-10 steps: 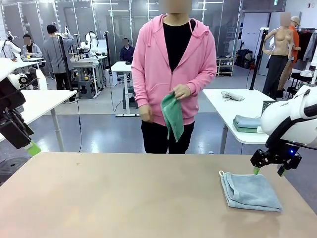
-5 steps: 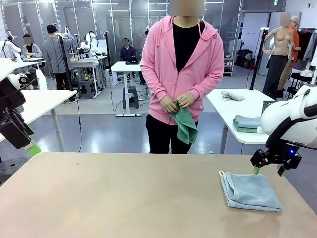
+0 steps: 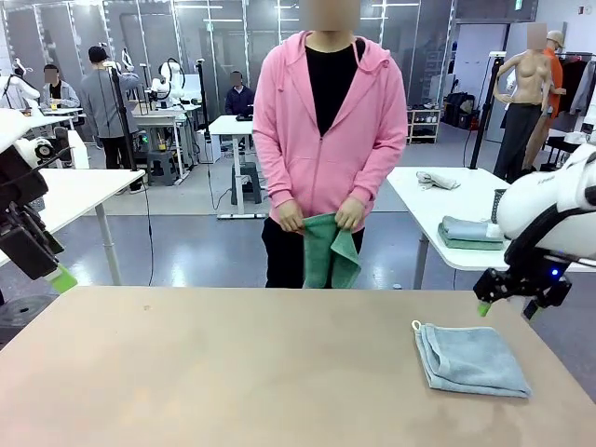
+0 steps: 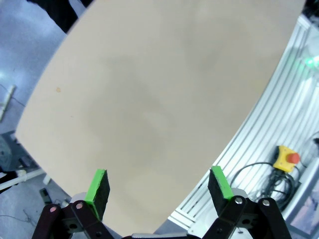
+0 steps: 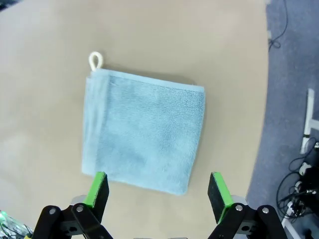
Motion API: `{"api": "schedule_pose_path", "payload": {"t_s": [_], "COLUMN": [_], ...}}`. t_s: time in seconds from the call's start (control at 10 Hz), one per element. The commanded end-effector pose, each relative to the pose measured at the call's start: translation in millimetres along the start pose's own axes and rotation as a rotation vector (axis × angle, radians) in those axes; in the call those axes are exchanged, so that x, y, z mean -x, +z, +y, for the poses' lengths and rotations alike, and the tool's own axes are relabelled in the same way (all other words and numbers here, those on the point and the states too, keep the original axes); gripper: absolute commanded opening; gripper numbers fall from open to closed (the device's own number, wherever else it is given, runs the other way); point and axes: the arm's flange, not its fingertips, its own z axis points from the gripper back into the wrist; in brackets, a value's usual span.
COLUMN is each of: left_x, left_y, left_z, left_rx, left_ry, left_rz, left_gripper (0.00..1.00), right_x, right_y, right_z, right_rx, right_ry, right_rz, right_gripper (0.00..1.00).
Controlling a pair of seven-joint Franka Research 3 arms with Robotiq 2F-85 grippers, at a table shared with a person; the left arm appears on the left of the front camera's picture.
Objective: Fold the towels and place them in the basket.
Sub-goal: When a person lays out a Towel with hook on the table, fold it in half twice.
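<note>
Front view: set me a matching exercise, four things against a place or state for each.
1 blue towel
2 green towel
3 left gripper
4 right gripper

A open, by the left edge of the table
B folded flat on the table
C open, close above the blue towel
D held by the person

Pairs: 1-B, 2-D, 3-A, 4-C

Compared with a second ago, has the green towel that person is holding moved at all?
Yes. The green towel has dropped lower: its bottom end, earlier well above the far edge of the table, now hangs almost level with that edge.
</note>
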Motion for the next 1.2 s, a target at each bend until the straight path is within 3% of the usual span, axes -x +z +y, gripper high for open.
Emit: {"api": "schedule_pose_path", "payload": {"t_s": [0.0, 0.3, 0.6, 1.1], "left_x": [-1, 19, 69, 94], "left_y": [36, 106, 174, 175], "left_z": [26, 43, 53, 51], "left_rx": [-0.026, -0.086, -0.187, -0.187], "left_ry": [0.060, 0.265, 0.476, 0.542], "left_rz": [0.005, 0.031, -0.054, -0.117], "left_gripper": [1.00, 1.00, 1.00, 1.00], "right_x": [8, 30, 76, 132], "right_y": [65, 154, 225, 259], "right_z": [-6, -23, -46, -41], "right_rx": [-0.058, -0.104, -0.192, -0.192], "right_ry": [0.046, 0.119, 0.261, 0.402], "right_rz": [-0.055, -0.138, -0.195, -0.240], "right_gripper": [1.00, 1.00, 1.00, 1.00]}}
